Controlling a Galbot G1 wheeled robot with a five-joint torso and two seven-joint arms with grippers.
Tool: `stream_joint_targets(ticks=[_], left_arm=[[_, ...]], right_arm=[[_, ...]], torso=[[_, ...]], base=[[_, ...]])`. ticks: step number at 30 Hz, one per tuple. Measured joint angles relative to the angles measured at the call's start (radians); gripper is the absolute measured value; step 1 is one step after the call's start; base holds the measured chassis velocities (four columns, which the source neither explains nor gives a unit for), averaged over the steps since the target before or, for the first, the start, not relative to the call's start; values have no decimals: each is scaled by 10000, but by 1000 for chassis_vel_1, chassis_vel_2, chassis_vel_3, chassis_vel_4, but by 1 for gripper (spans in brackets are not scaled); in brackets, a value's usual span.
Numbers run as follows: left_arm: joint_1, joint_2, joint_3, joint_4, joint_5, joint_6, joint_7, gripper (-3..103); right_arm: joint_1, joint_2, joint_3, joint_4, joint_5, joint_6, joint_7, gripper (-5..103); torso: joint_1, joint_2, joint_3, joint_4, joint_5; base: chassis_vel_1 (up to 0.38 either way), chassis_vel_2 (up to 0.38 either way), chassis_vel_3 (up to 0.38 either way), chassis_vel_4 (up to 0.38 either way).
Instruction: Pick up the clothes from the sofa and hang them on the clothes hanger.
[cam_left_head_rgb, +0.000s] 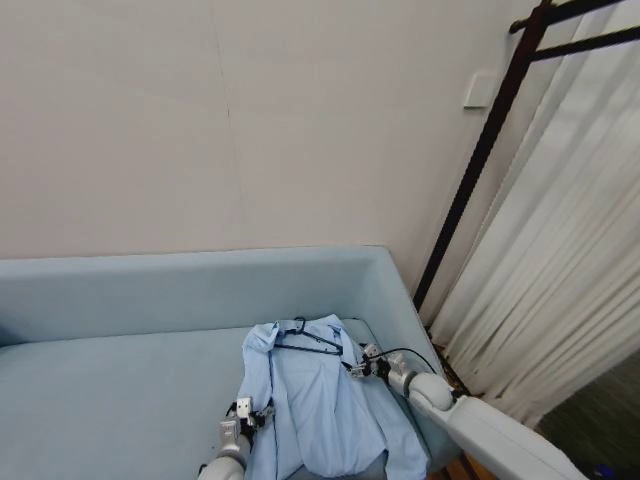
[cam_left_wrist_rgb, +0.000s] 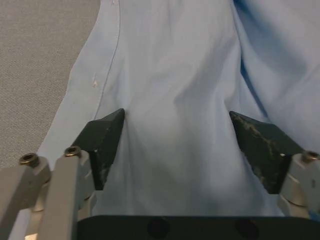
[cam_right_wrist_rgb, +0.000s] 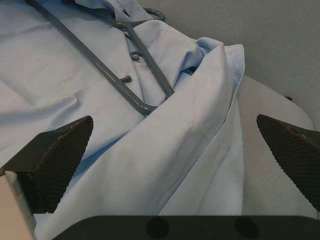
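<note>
Head view: your light-blue shirt (cam_left_head_rgb: 320, 400) lies spread on the pale blue sofa (cam_left_head_rgb: 120, 390), at about 6 o'clock in the picture, collar toward the backrest. A dark hanger (cam_left_head_rgb: 308, 342) sits inside the collar. The left pincer (cam_left_head_rgb: 250, 408) rests at the shirt's 9 o'clock edge. The right pincer (cam_left_head_rgb: 358, 362) is at the shirt's 2 o'clock, just beside the hanger's outer end. The dark clothes rack (cam_left_head_rgb: 480, 160) rises at 2 o'clock, past the sofa's end, against a white curtain (cam_left_head_rgb: 560, 260) and a plain wall (cam_left_head_rgb: 250, 120).

Left wrist view: your left pincer (cam_left_wrist_rgb: 176, 114) stands wide apart. Both black fingers (cam_left_wrist_rgb: 102, 145) are down on the cloth of the shirt (cam_left_wrist_rgb: 175, 60), with a broad band of fabric between them. Grey-blue sofa (cam_left_wrist_rgb: 35, 65) cover shows beside the shirt's hem.

Right wrist view: your right pincer (cam_right_wrist_rgb: 175, 120) is also spread apart, with nothing clamped. It hovers over a folded shoulder of the shirt (cam_right_wrist_rgb: 60, 90). The hanger (cam_right_wrist_rgb: 100, 67), with its hook and small pegs, lies on the cloth just beyond the fingertips, its end tucked under the fold. You cannot tell whether the tips touch the fabric.
</note>
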Motion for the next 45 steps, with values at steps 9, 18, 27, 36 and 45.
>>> stream_joint_targets(ticks=[9,18,27,36,45], left_arm=[[-89,193,94,85,-125,389,-192,36],[315,360,70,-552,-225,426,-1240,0],[1837,956,-313,-2301,-80,948,-2511,0],[3622,776,-855,-2927,-95,1363,-3283,0],[2529,759,-470,-2901,-226,642,-2433,19]], right_arm=[[-75,15,67,-110,-5,148,17,100],[-58,70,68,-123,-49,152,63,100],[-135,-87,123,-112,-71,198,28,100],[-160,43,148,-226,-96,279,-91,100],[-137,174,179,10,-20,238,-42,100]], torso=[[0,0,-1,0,1],[1,0,2,0,-5],[1,-1,1,-1,-3],[0,-1,-1,3,-1],[1,-1,0,-3,-2]], base=[[0,0,0,0],[0,0,0,0],[0,0,0,0],[0,0,0,0],[0,0,0,0]])
